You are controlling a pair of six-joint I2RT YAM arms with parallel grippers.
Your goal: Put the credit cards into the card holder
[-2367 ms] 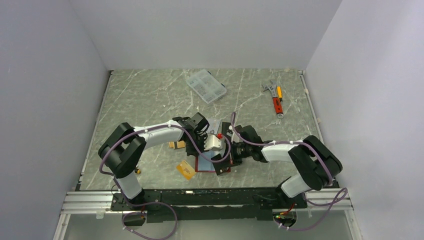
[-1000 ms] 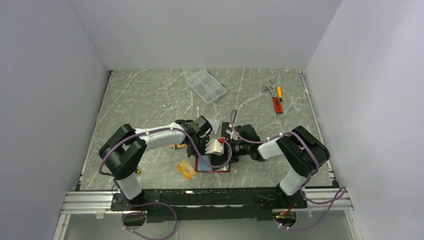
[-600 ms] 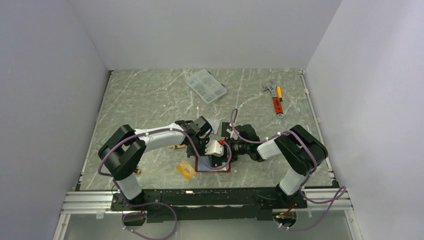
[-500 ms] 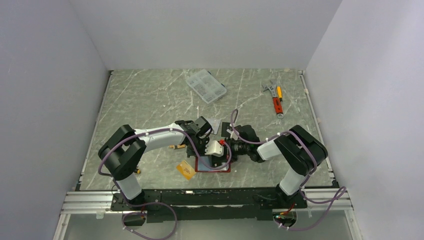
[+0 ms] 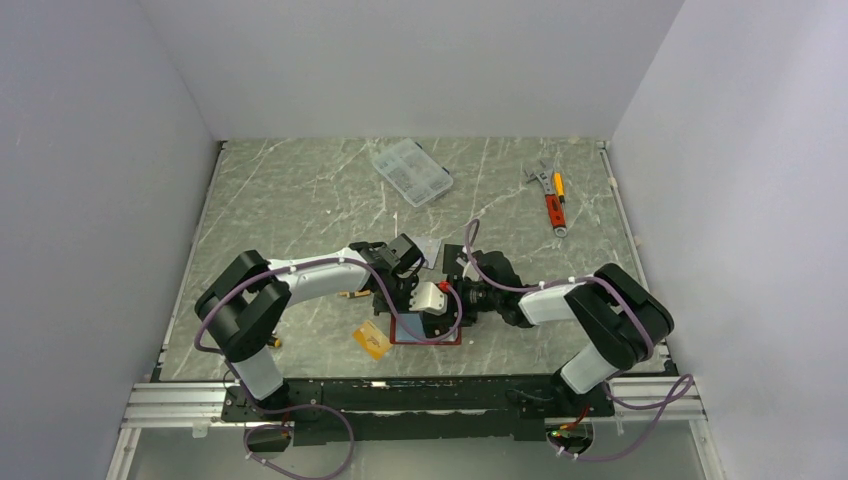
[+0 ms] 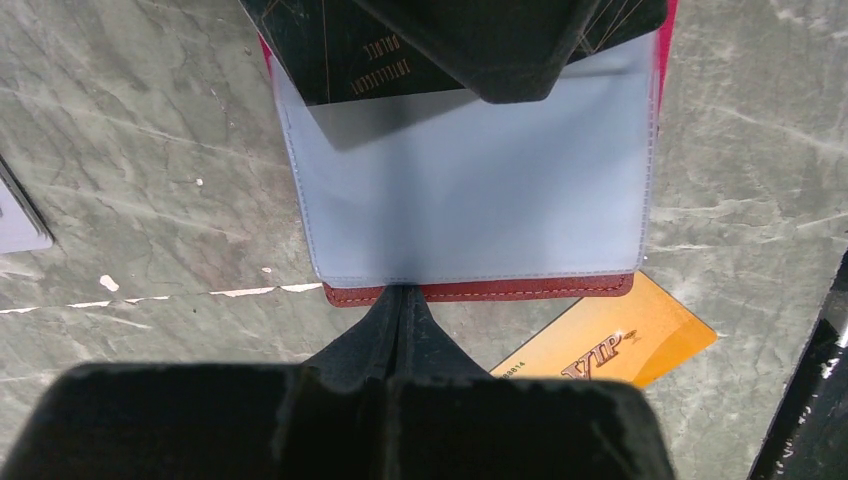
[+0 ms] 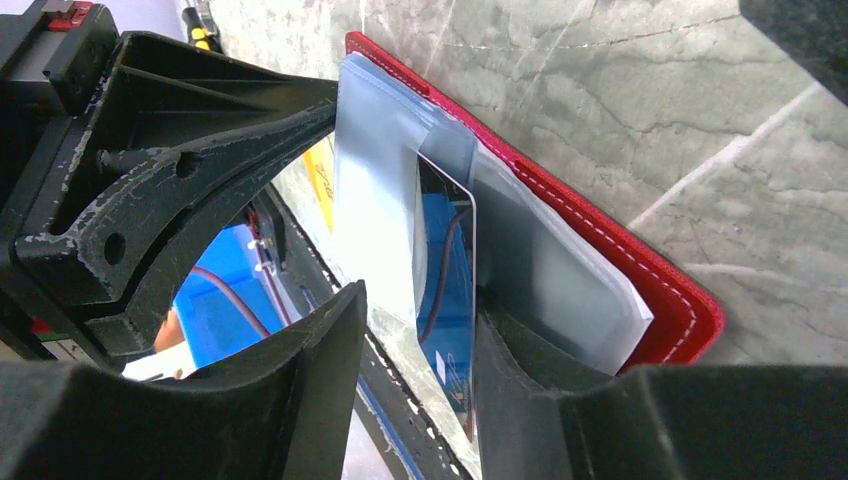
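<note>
the step in hand is seating a dark greenish plastic credit card [image 6: 340, 50] in the red leather-like folding card holder [image 6: 480, 291], which lies open on the grey marbled table [image 6: 150, 120]. the card is part way into the holder's pale blue clear sleeve [image 6: 470, 200], entering at the end away from the left gripper [image 6: 400, 300]. the left gripper is closed tight at the holder's opposite hem, seemingly pinching the sleeve edge to anchor it. the right gripper [image 7: 420, 305] has its jaws parted either side of the card's free end, with a gap showing on one side, so it seems to grip nothing.

to do this well, i judge the anchor should hold firm while the right fingers push the card's edge straight along the sleeve, kept flat so no corner snags the seam.

the sleeve holds only this card, as far as can be seen. an orange-gold vip card [image 6: 610, 345] lies just beside the holder's anchored hem. a clear plastic compartment box [image 5: 411, 171] sits well beyond the holder; its contents are too small to tell.
</note>
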